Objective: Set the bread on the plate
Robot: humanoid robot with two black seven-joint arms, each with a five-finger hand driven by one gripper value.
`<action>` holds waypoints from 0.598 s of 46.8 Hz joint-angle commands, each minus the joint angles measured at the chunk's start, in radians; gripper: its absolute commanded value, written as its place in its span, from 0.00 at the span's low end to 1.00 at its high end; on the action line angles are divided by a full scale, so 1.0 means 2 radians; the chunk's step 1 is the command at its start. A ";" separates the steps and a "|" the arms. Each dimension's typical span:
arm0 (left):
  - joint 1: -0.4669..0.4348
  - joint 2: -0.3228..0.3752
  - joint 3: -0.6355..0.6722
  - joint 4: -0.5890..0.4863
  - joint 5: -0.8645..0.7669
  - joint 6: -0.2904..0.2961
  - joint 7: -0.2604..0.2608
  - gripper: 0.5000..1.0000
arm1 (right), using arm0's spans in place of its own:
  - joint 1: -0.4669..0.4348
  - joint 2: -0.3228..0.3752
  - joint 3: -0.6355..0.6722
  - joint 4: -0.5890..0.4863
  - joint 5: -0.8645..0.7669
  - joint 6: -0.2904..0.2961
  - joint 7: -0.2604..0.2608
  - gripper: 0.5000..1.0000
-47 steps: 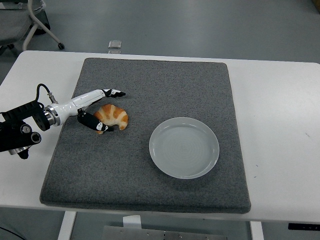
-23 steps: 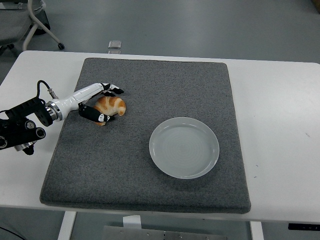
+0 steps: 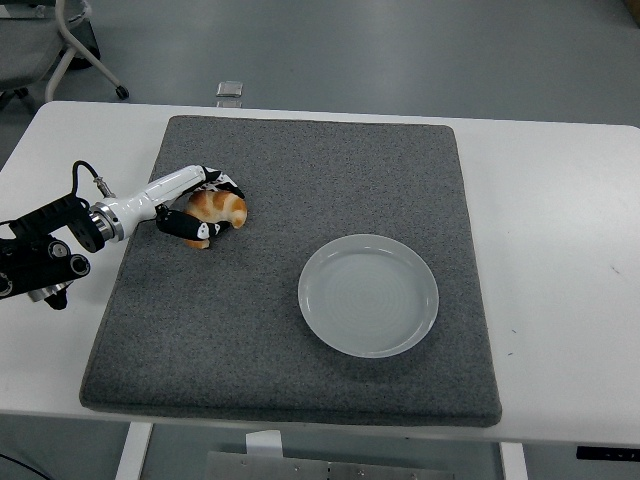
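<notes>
**A:** Item one, bread. Location?

**B:** Left of centre in the frame, on the grey mat, toward the mat's left edge. A golden, croissant-like piece. Well apart from the plate, which sat empty at centre-right of the frame, also on the mat.

**A:** Item two, left hand. Condition?

**B:** Entered from the left edge of the frame. Fingers were curled around the bread, some arched over its top, the thumb tucked against its lower left side. Recorded as gripping the bread. Whether the bread was lifted clear of the mat or resting on it could not be settled from this high view; it looked at most barely raised.

**A:** Right hand?

**B:** Not seen anywhere in the frame.

**A:** Remaining stock?

**B:** White table beneath the mat; nothing else on it worth listing.

**A:** Step in hand?

**B:** Judged as the grasp, at or near completion. The carry had not been made and the plate held nothing.

**A:** Next move calls for?

**B:** Probably a lift clear of the mat's nap, then a carry toward the lower right of the frame, to above the plate's centre, with the grip kept snug but gentle on a soft, curved item, and a low release so it would not roll off the rim.
</notes>
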State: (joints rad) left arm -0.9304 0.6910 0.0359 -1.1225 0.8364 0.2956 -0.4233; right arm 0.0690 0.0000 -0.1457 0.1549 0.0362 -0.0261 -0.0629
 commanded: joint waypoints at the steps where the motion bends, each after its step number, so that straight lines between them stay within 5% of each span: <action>1: -0.002 0.002 -0.006 -0.002 0.001 -0.001 -0.002 0.00 | 0.000 0.000 0.000 0.000 0.000 0.000 0.000 0.86; 28: -0.003 0.006 -0.025 -0.002 -0.001 -0.004 -0.005 0.00 | 0.000 0.000 0.000 0.000 0.000 0.000 0.000 0.86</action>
State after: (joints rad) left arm -0.9367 0.7017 -0.0016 -1.1292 0.8363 0.2856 -0.4349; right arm 0.0690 0.0000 -0.1457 0.1550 0.0368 -0.0259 -0.0629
